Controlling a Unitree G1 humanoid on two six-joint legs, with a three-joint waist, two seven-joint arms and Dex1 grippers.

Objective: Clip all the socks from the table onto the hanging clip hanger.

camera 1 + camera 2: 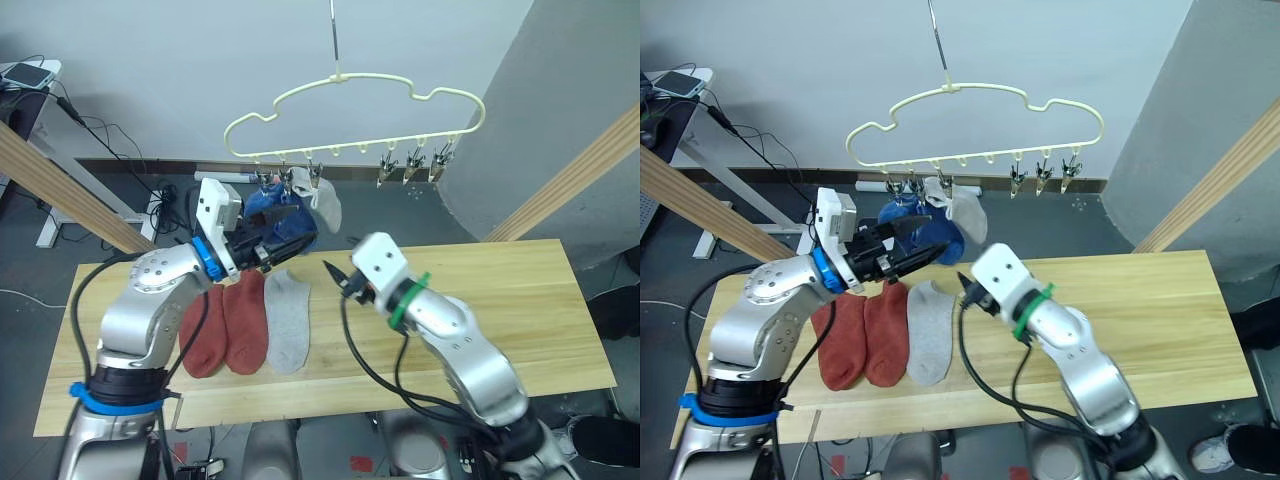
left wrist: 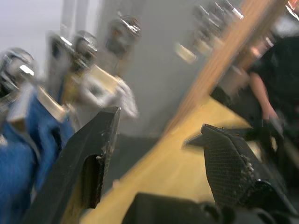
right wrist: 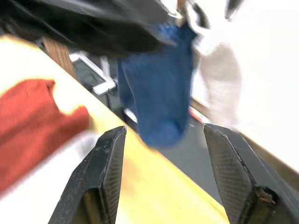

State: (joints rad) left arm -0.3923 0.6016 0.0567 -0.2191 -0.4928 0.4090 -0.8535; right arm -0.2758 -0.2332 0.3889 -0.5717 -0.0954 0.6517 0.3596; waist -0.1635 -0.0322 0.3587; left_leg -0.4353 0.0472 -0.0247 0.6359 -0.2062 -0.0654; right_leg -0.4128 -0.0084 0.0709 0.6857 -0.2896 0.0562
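Left pincer [image 2: 154, 158] open beside hung blue knit sock [image 1: 925, 235]; right pincer [image 3: 170, 172] open above light plank surface [image 1: 520, 300].

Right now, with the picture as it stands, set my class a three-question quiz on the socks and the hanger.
1. How many socks lie on the table?
2. True or false: both grippers are open.
3. Which sock hangs beside the blue ones? A rust-red, B light grey.

Key:
1. Three: two rust-red socks and one grey sock.
2. True: left gripper, right gripper.
3. B: the hanging grey sock on the clip hanger, by the blue socks.
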